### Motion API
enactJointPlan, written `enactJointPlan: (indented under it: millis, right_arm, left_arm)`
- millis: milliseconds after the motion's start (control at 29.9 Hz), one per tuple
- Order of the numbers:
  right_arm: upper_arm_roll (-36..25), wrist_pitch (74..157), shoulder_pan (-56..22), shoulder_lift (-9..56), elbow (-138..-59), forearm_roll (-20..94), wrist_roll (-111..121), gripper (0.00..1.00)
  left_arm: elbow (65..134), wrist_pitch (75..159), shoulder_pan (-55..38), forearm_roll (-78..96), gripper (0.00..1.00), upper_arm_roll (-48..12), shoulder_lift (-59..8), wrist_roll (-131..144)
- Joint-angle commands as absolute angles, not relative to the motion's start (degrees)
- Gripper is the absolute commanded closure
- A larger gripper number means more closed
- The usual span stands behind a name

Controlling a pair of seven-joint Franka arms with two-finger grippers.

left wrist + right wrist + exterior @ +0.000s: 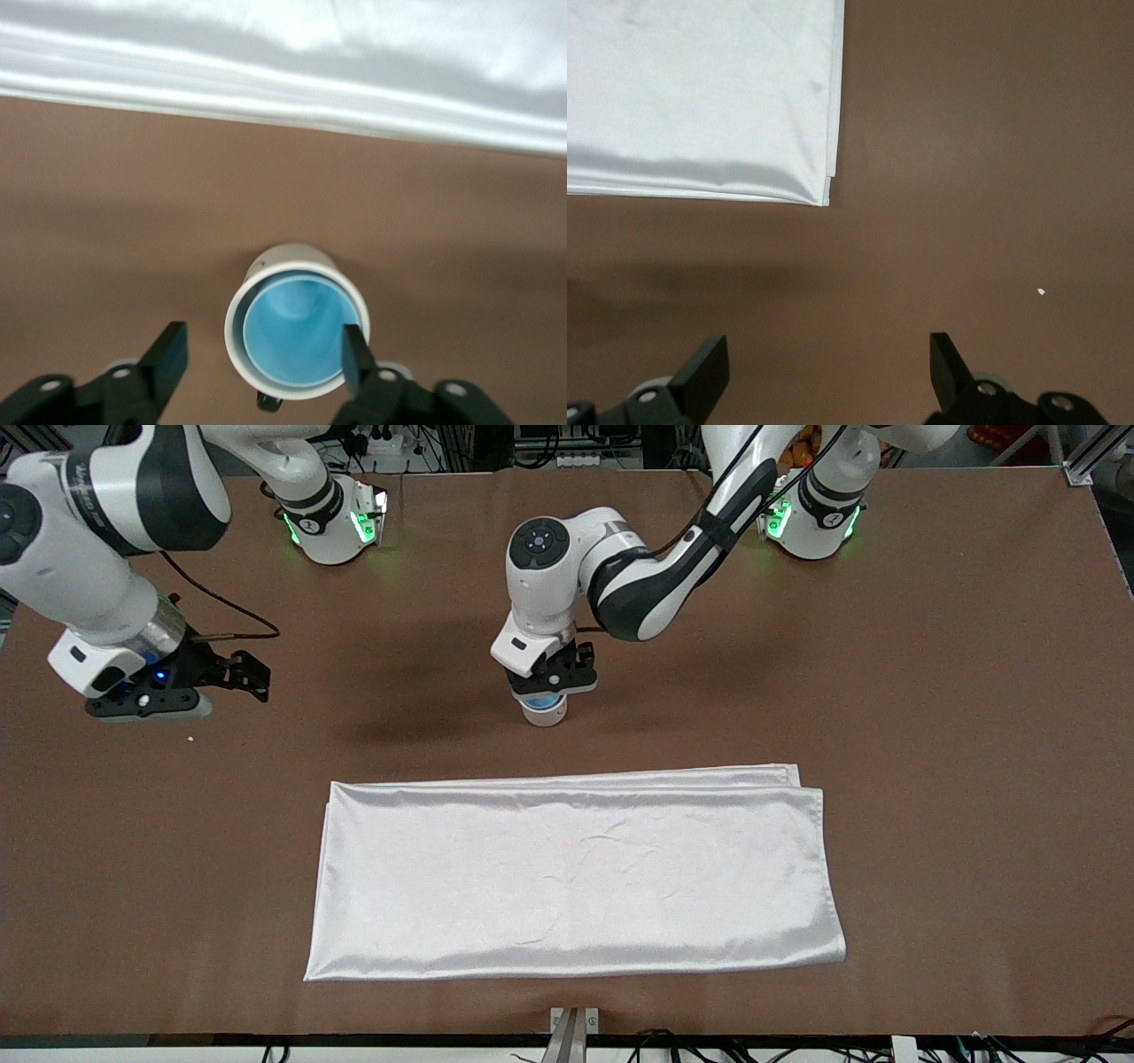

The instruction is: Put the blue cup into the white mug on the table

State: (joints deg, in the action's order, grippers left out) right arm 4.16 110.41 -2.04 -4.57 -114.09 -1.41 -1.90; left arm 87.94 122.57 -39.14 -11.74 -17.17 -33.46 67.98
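Left wrist view, blue cup (292, 341) nested in white mug (266, 266), left tool (266, 354) spread, gripping nothing, right tool (828, 363) spread, empty, moving.

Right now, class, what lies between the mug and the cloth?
Only bare table between mug and cloth, seen in the left wrist view.

The table (930, 717), covered in plain brown felt, carries three things. The white mug (544, 716) stands near its centre, the blue cup (297, 332) nested inside it. At six o'clock from the mug, well apart and nearer the front camera, lies a folded white cloth (576, 872). A tiny white speck (191, 738) rests at nine o'clock from the mug.
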Motion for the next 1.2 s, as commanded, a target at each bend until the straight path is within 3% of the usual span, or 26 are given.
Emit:
enactJointPlan:
  millis: [0, 601, 1169]
  right_arm:
    - [4.83, 101.26, -0.97, -0.88, -103.28, -1.85, -1.67, 0.00]
    - [4.83, 96.33, -0.88, -0.88, -96.77, -1.58, -1.50, 0.00]
    - [5.01, 95.72, -1.05, -0.88, -93.34, -1.32, -1.93, 0.00]
  left_arm:
    - [87.89, 121.47, -35.87, -13.71, 0.00, -16.96, -28.84, 68.03]
    - [87.80, 109.17, -20.14, -11.08, 0.00, -17.23, -14.77, 42.29]
    - [87.80, 103.10, -4.66, -6.50, 0.00, -17.49, -10.02, 25.31]
